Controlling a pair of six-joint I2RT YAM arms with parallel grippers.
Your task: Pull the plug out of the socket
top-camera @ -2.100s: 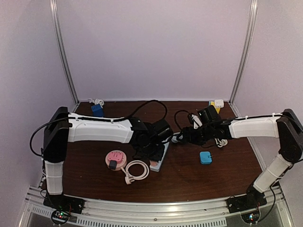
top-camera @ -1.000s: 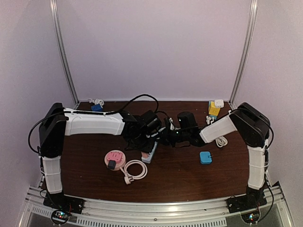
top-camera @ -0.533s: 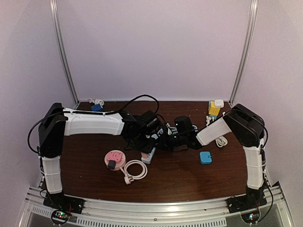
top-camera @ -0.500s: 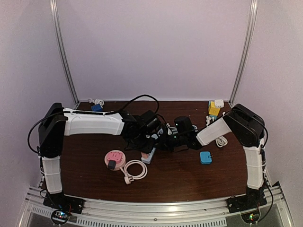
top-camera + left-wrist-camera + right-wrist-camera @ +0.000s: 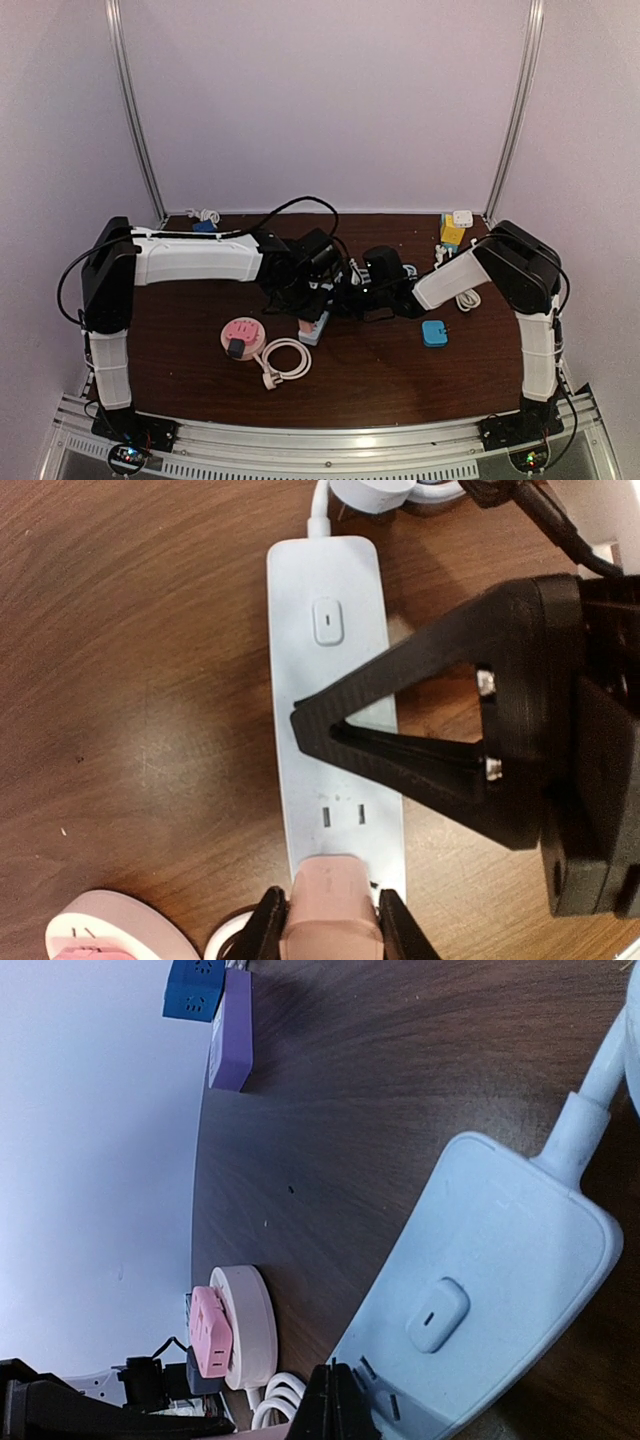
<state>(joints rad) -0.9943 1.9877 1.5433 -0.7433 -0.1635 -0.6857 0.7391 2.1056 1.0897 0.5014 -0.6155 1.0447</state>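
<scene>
— Where's the plug, and how does the strip lie?
— The pink plug (image 5: 332, 890) is seated in the power strip (image 5: 330, 680), at the end opposite the cable. The strip's length runs straight away from my left gripper (image 5: 330, 920), which is clamped on the plug. My right gripper (image 5: 335, 1405), fingers together, presses on the strip.

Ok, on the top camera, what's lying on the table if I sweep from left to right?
Blue adapter at the back, pink round socket, white power strip between the two grippers, teal box, white adapter in the back right corner. The coiled white cable overlaps its neighbours, so it is left out.

Plug (image 5: 331, 905) on power strip (image 5: 330, 700) (on table (image 5: 130, 680))
</scene>
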